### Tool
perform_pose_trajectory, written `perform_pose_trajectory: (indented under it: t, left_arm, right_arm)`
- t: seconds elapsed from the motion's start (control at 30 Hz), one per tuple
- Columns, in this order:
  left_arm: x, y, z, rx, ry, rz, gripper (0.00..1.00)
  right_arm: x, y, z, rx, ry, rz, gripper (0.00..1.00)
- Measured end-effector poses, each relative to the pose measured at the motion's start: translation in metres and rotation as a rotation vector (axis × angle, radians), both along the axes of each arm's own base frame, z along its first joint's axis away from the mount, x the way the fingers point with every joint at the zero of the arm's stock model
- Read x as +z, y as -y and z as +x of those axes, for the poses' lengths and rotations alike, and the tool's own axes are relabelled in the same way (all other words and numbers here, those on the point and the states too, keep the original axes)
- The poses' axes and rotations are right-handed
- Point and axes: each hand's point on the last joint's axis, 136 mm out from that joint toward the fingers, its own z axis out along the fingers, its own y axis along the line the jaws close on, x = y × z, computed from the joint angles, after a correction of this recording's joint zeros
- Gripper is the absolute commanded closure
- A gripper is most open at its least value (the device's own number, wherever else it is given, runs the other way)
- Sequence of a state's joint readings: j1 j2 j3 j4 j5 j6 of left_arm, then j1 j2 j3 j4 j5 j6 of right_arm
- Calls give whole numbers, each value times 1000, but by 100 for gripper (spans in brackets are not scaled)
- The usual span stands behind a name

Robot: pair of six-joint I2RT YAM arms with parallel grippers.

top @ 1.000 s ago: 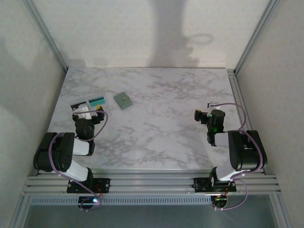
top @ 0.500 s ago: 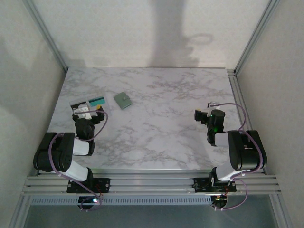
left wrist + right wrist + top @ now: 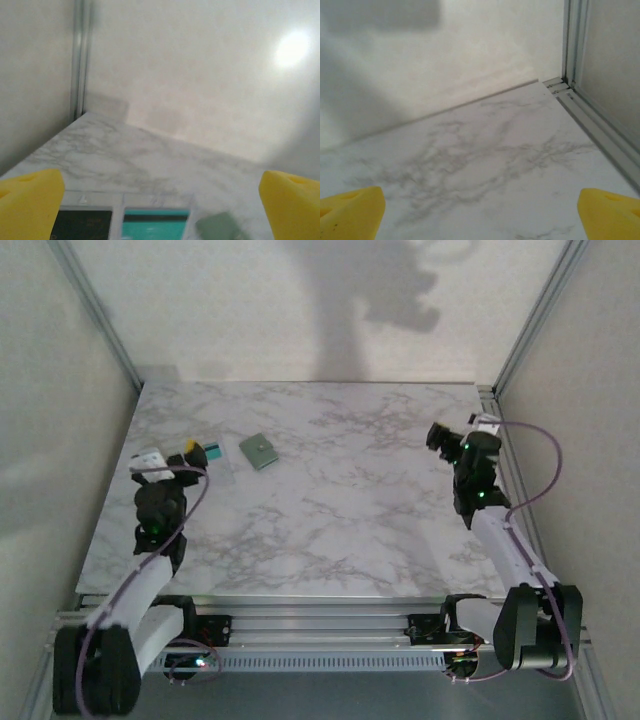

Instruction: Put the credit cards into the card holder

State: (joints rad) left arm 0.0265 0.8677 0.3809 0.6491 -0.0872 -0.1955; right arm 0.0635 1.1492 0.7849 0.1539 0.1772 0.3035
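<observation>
Both arms had unfolded and reached out compared to a second before, the left one ending up over the cards and the right one out toward the far right corner; the cards and holder hadn't budged. So the task looked basically at zero: the credit cards [image 3: 208, 451] lay flat on the table's far left, a teal card [image 3: 155, 224] beside a dark card [image 3: 82, 225]. None were in the card holder [image 3: 259, 451], which sat shut just to their right, not touching. All of them still to go, I'd say. The cards looked like thin, stiff, glossy plastic rectangles; the holder was a matte grey-green, softer-looking slab with a tiny snap dot. The left gripper [image 3: 170, 455] hung over the cards, jaws spread wide, holding nothing. The right gripper [image 3: 462, 432] was likewise spread and empty, well apart from everything. Both had chunky yellow wedge pads [image 3: 30, 207]. The table [image 3: 340, 510] was smooth marble-print.
</observation>
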Motion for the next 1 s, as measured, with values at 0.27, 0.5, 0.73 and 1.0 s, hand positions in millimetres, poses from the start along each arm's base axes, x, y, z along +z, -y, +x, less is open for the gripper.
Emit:
perform_pose_trajectory:
  t: [0.27,0.5,0.73,1.0]
  left_arm:
    - [11,-13,-10,95,-150,-407,0]
    - [-64,13,9,15,-563,-436,0]
    - [-100,12,7,2,-731,-492,0]
    - [-100,5,0,29,-731,-500,0]
  right_arm:
    - [-65,-49,-7,72,-271,120,10]
    - [-109,-193,-26,432,-434,40,16]
    - [-122,-349,-51,755,-457,-9,25]
    - [-144,-505,-83,1036,-448,-6,32]
